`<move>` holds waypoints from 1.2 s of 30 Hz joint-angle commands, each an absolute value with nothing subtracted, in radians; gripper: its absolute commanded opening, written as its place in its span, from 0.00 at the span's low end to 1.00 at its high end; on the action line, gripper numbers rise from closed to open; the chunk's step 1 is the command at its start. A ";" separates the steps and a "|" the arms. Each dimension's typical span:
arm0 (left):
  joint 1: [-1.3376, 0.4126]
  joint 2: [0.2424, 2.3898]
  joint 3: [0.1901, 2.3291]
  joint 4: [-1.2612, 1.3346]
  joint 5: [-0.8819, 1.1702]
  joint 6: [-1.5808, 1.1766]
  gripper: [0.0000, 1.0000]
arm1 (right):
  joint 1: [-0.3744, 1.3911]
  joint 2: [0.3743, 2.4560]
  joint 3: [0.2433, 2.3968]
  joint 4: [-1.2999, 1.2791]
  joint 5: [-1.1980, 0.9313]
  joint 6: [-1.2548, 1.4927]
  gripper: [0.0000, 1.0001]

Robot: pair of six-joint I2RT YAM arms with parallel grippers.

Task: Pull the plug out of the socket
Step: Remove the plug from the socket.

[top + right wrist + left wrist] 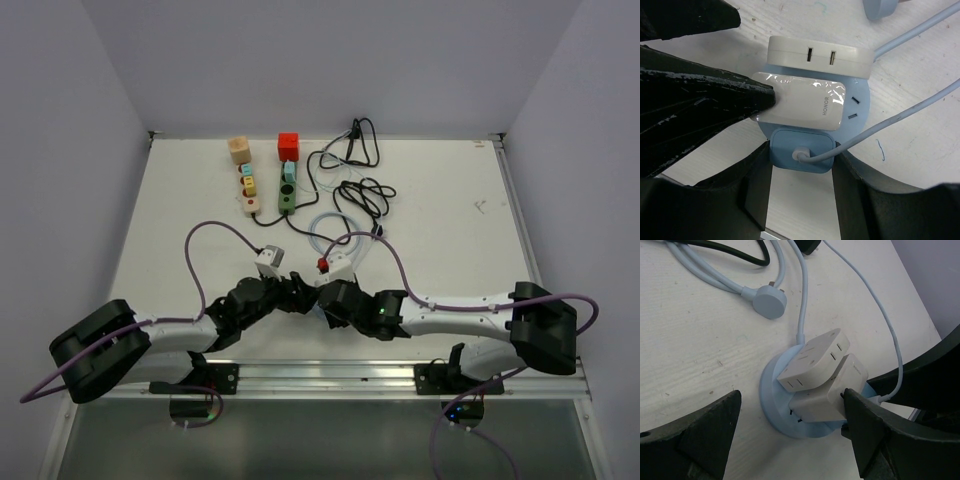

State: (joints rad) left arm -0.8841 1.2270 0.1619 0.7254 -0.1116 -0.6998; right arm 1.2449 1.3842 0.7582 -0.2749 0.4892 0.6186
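While the two arms are leaning in together: the left gripper (790, 394) and the right gripper (802, 165) are crowding over the round socket (860, 107) at the near middle of the table (450, 220).
Round socket: a pale blue disc, lying flat on the tabletop right under both grippers.
Blue plug (810, 142): sitting in the edge of the socket nearest the right wrist, with its pale cable (890, 122) running off to the right in that view.
Right gripper: clamping the blue plug, with one finger pressing on each side of it.
Left gripper: released and standing wide, straddling the socket. One finger (875, 435) is touching the white charger (825, 400), and the other is hanging clear of the disc.
White charger: sitting on the socket just beside the blue plug, showing the lettering HONOR, with the white adapter block (812, 360) tight against its other side.
Loose round plug (770, 302): lying on its own on the table beyond the socket.
Far end of the table: a wooden strip (247, 185) and a green strip (287, 190) are lying side by side, both carrying coloured blocks, and a black cable (355, 165) is looping next to them.
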 commanded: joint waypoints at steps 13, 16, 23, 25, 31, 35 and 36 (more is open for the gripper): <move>-0.885 1.287 0.124 0.489 -0.149 -0.635 0.87 | 1.180 1.198 0.630 -0.074 0.333 0.675 0.11; -0.885 1.289 0.123 0.492 -0.149 -0.635 0.87 | 1.186 1.233 0.673 -0.116 0.360 0.650 0.11; -0.885 1.287 0.133 0.489 -0.140 -0.629 0.88 | 1.207 1.241 0.759 -0.190 0.380 0.630 0.12; -0.885 1.284 0.138 0.483 -0.138 -0.626 0.88 | 1.207 1.210 0.756 -0.225 0.388 0.637 0.12; -0.885 1.252 0.164 0.462 -0.137 -0.624 0.89 | 1.204 1.077 0.698 -0.305 0.439 0.647 0.13; -0.885 1.236 0.202 0.430 -0.137 -0.617 0.91 | 1.174 1.011 0.651 -0.359 0.462 0.661 0.13; -0.887 1.233 0.216 0.425 -0.138 -0.612 0.91 | 1.160 0.982 0.643 -0.370 0.460 0.663 0.13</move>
